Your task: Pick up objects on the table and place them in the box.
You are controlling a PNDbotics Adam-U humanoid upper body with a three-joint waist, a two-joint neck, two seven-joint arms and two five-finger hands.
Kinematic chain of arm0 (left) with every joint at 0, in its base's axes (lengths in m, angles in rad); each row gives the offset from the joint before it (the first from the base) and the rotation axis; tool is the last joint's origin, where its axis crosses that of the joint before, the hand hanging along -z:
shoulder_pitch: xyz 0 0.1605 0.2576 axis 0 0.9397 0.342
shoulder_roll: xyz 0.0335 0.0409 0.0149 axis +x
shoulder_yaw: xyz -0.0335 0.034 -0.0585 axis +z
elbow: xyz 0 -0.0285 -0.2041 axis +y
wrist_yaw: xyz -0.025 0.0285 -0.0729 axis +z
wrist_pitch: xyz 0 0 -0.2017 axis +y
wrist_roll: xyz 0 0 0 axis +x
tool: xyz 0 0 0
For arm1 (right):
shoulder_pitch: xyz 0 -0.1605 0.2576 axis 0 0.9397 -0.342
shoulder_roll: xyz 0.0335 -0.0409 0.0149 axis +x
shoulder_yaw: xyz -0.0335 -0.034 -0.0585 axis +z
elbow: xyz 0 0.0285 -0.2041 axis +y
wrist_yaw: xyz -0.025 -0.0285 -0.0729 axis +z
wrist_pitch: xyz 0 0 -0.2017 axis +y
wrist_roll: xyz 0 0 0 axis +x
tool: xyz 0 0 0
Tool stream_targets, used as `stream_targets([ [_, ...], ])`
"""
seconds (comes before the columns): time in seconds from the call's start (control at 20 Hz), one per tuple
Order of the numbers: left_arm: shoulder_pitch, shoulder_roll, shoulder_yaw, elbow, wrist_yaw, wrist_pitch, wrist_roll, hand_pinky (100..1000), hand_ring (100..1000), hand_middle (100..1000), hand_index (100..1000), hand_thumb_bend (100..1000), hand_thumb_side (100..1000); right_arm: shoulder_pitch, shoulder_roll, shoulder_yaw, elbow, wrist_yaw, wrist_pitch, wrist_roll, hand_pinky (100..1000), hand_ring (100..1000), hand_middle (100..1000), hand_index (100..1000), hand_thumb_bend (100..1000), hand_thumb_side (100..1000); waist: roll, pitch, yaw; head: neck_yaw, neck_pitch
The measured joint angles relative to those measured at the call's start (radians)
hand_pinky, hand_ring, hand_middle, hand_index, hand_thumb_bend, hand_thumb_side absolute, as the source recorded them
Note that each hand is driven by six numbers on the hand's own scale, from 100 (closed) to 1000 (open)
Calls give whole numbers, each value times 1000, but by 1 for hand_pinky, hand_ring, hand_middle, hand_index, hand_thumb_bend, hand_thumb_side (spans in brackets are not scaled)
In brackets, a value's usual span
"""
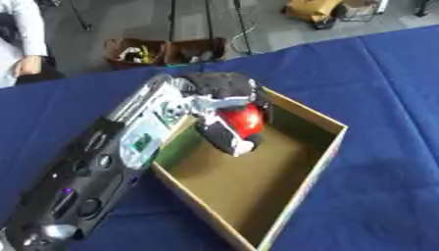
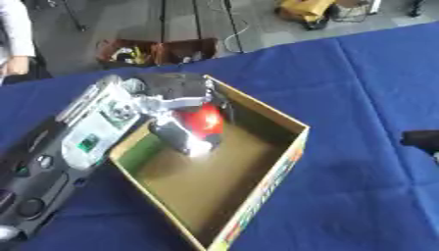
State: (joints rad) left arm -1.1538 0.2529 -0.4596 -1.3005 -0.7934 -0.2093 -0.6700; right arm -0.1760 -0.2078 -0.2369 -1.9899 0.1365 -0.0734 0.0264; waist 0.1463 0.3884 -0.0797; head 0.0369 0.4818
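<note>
One open cardboard box (image 1: 313,169) sat askew on the blue tablecloth (image 1: 386,88), one corner pointing to the far side and another to the near edge of the view. One red round object (image 1: 243,120) was in view, held over the far left part of the box interior, below rim level or about even with it; which of the two could not be told. No other loose object could be made out on the cloth.

One robot arm came in from the near left corner, black with silver parts, and lay along the left wall of the box. Its left hand (image 1: 225,109) reached over the far left rim, fingers and thumb curled round the red object, so the hand was grasping it. A light-tipped finger (image 1: 243,147) pointed down toward the box floor.

At the right edge of the right eye view, one dark shape (image 2: 422,139) showed above the cloth, likely the right hand; whether its fingers were open or closed could not be told.

The box floor (image 1: 249,188) was bare brown cardboard from the hand to the near corner. The inner left wall showed green. Right of the box the cloth lay open all the way to the far right edge of the table
</note>
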Motion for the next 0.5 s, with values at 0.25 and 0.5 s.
stream_targets([
  [0.25,1,-26,-6,62,-94,-48,42,154,744,635,750,100,254,0,0,0,0,0,0,-3,874,782,573,665,100,873,-1,0,0,7,-2],
  [0.5,15,-47,-11,108,-134,-76,63,167,758,653,764,100,248,0,1,-1,0,0,-1,-4,874,783,573,664,100,877,-1,2,-2,10,-2],
])
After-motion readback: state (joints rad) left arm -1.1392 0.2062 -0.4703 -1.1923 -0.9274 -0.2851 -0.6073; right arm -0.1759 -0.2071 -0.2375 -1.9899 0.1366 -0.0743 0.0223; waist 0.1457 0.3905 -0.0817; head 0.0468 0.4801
